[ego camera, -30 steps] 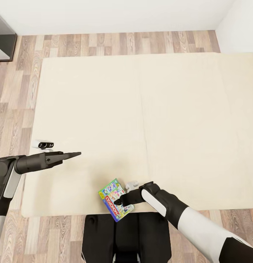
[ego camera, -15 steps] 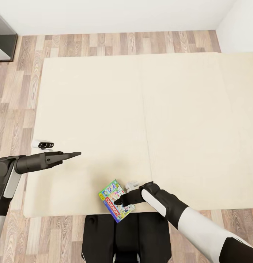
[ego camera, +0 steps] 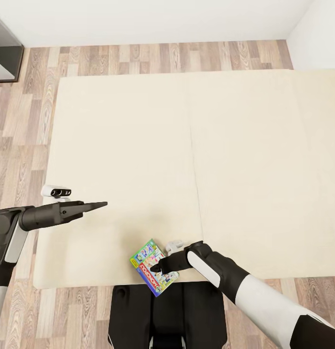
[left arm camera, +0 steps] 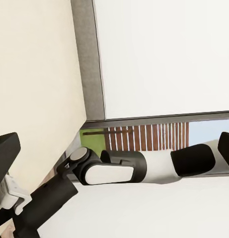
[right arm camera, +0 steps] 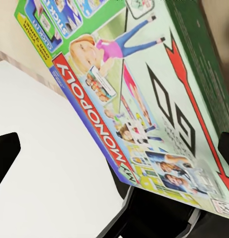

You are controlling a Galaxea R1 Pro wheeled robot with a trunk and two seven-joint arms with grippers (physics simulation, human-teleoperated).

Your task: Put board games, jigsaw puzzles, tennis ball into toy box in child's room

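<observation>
At lower centre, our right gripper sits over the Monopoly box, which overhangs the bed edge; whether it grips, we cannot tell. The bed has barely shifted in view: we are almost still. Left gripper is open, empty.

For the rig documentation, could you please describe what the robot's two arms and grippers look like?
Both arms mix glossy white shells with black joints and black forearm segments. The left gripper is matte black, tapering to slim pointed fingers, with a small white camera module carrying dark lenses beside its wrist. The right gripper is also black, behind it a white oval panel. No cables or markings show.
</observation>
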